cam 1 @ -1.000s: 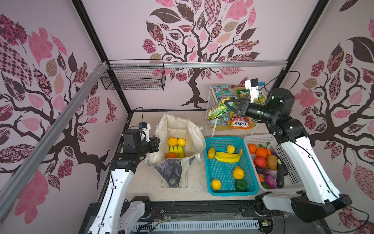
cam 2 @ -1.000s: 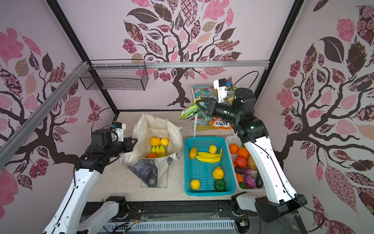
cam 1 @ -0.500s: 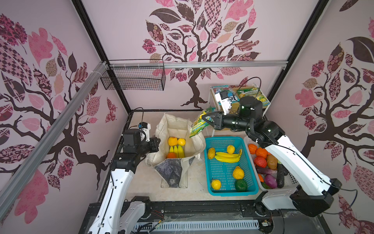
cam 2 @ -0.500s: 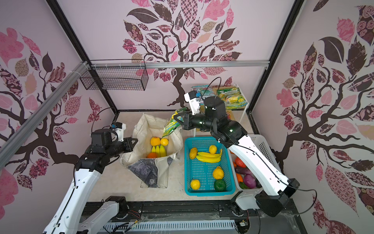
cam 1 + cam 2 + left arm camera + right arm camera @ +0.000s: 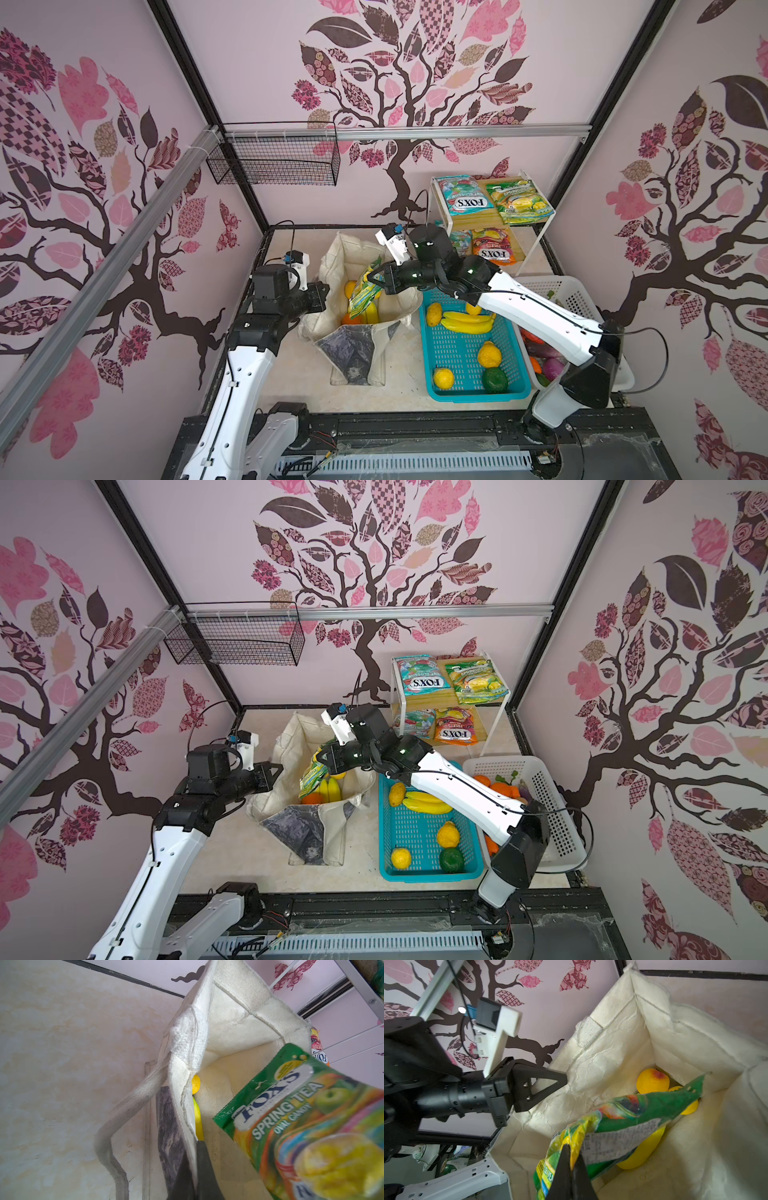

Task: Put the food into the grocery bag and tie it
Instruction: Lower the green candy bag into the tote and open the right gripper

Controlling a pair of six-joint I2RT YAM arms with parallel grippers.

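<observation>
Holding a green snack packet [image 5: 363,291] pinched by one edge, the right gripper [image 5: 371,279] hangs over the open mouth of the grocery bag [image 5: 357,253]. The packet dangles below its jaws, partly inside the rim. The left gripper [image 5: 322,293] has its jaws pressed together on the bag's side wall, propping the mouth open. Beneath the packet, an orange piece [image 5: 350,319], yellow bananas [image 5: 372,313] and a round yellow fruit [image 5: 652,1081] already lie in the bag. Packing looks partly done. More fruit sits in the teal basket [image 5: 426,357] and white basket [image 5: 582,295], well apart from both jaws. Further packets [image 5: 465,201] lie on the shelf [image 5: 542,232], and the handles [image 5: 124,1109] hang untied.
</observation>
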